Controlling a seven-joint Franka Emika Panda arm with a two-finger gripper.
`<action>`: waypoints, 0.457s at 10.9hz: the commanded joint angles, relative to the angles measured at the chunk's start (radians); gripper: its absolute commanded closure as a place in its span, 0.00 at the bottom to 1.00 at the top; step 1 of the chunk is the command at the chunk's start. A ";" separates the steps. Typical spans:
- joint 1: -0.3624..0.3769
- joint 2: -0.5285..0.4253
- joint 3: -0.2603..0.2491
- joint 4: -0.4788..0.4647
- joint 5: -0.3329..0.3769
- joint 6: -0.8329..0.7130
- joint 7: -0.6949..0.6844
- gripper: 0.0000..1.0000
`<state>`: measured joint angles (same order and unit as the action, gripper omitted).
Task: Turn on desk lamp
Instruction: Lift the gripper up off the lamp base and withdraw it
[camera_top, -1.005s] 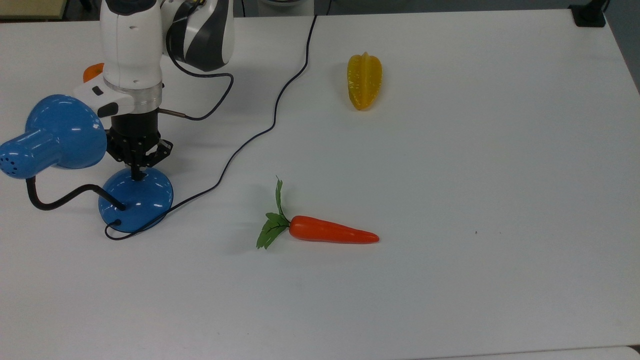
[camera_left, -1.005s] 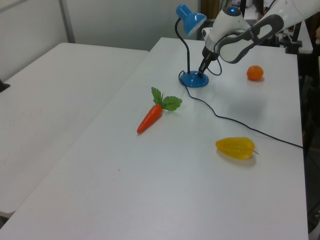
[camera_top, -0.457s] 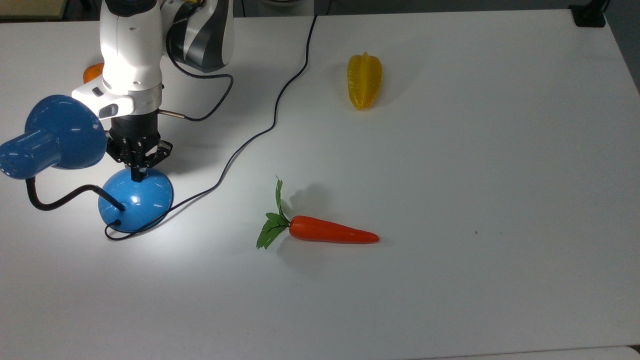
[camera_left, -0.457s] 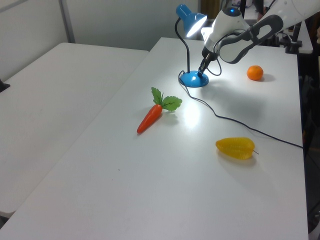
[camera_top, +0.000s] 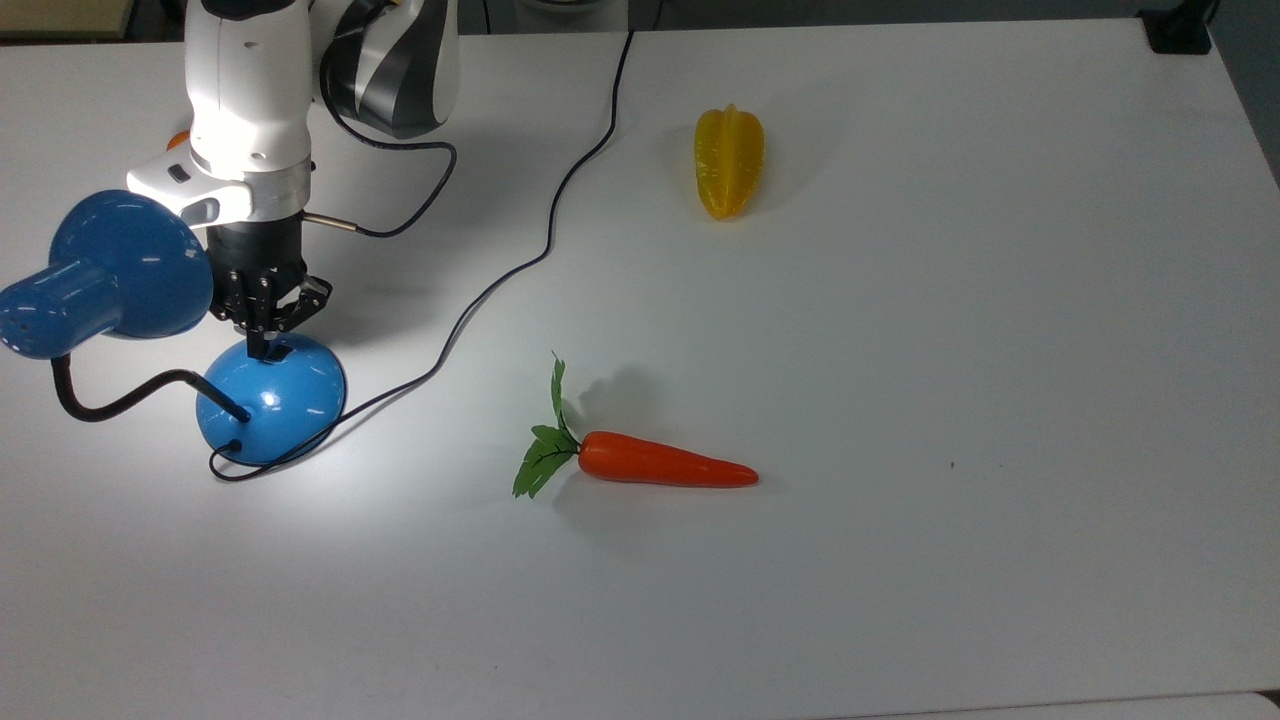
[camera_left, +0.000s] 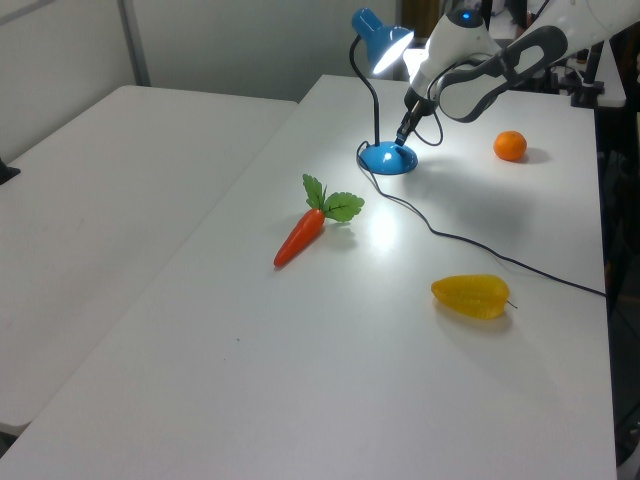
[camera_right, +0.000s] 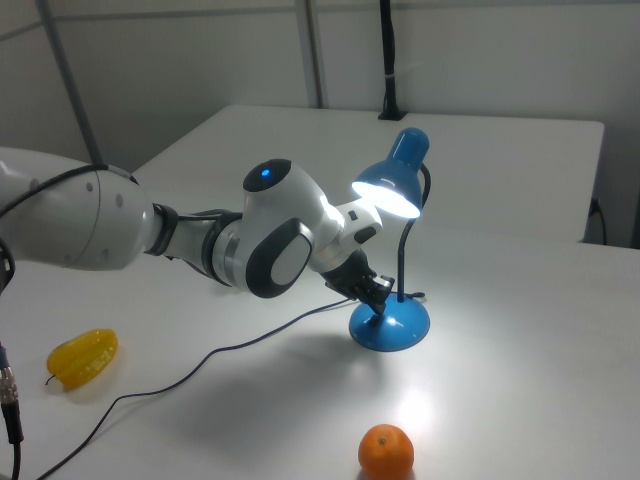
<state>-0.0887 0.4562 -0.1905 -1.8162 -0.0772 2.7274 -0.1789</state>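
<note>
The desk lamp (camera_top: 150, 320) stands at the top view's left edge of the white surface (camera_top: 900, 350), and it is lit: in the right view you see the shade (camera_right: 392, 185) glowing white inside, and a bright patch lies on the surface beside the base. Take the lamp's round blue base (camera_top: 272, 398) as your landmark.

- Pincer (camera_top: 262, 345): points down at the far rim of the base in the top view, its black tips pressed together, pinching nothing. The tip sits right at the small dark switch on the dome; you cannot tell whether it touches.
- Gooseneck (camera_top: 110, 400): bends out from the base toward the top view's left, then up to the shade, which hangs just beside the arm's wrist.
- Cord (camera_top: 520, 265): leaves the near side of the base, loops, and runs off across the surface to its far edge in the top view.
- Carrot (camera_top: 640, 462): lies flat, well apart from the base to the top view's right, leaves pointing toward the base.
- Yellow starfruit (camera_top: 729, 162): farther still from the base, beyond the cord.
- Orange (camera_right: 386, 452): near the base in the right view, on the lit patch's edge.
</note>
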 joint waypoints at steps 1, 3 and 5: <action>0.015 -0.066 0.002 -0.011 -0.010 -0.104 -0.004 1.00; 0.030 -0.112 0.005 -0.011 -0.006 -0.217 -0.005 1.00; 0.040 -0.175 0.005 -0.008 -0.006 -0.354 -0.013 1.00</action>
<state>-0.0671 0.3733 -0.1822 -1.8063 -0.0772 2.5163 -0.1789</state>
